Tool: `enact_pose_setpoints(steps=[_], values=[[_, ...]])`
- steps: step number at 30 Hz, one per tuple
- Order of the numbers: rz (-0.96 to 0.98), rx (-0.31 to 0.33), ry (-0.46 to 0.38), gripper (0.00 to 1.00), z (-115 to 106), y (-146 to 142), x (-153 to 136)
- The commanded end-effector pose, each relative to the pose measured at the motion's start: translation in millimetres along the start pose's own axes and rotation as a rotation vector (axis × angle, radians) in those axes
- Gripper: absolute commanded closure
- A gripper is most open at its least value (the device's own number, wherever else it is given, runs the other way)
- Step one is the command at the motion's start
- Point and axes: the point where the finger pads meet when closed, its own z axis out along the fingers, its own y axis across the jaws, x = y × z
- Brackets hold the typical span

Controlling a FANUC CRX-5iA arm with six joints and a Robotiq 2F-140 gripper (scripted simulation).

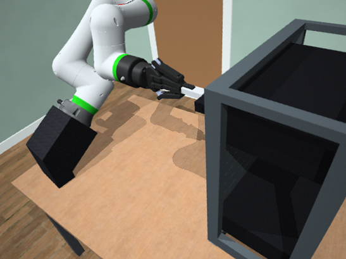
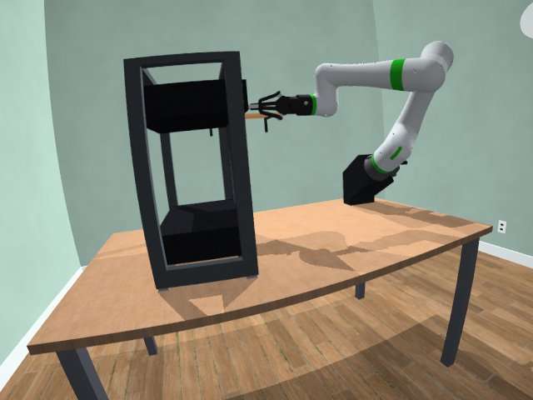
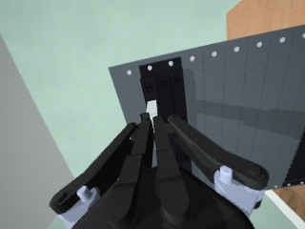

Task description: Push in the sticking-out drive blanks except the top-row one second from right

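Note:
The dark grey rack (image 1: pixel 216 141) (image 2: pixel 138 172) stands upright on the table. The black storage chassis (image 1: pixel 295 82) (image 2: pixel 185 105) sits in its top bay. In the wrist view its grey front (image 3: pixel 238 95) fills the right side, with a group of darker blanks (image 3: pixel 164 86) straight ahead of my fingers. One white blank (image 1: pixel 199 104) (image 2: pixel 245 91) juts out from the rack's front. My gripper (image 1: pixel 190 86) (image 2: pixel 254 104) (image 3: pixel 152 107) is shut on the white blank. It points level at the chassis front, tips very close to the dark blanks. I cannot tell whether they touch.
A second black box (image 2: pixel 201 232) sits in the rack's bottom bay. The arm's black base block (image 1: pixel 60 145) (image 2: pixel 361 178) stands at the table's (image 1: pixel 126 196) (image 2: pixel 344 241) far side. A brown door (image 1: pixel 189 23) is behind the arm.

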Motion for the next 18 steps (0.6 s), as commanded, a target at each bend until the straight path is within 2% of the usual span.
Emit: enact_pose_setpoints(steps=[1,18], values=[[0.000,0.000,0.000,1.00,0.0,-0.3,0.0],[0.000,0.000,0.000,1.00,10.0,-0.3,0.0]])
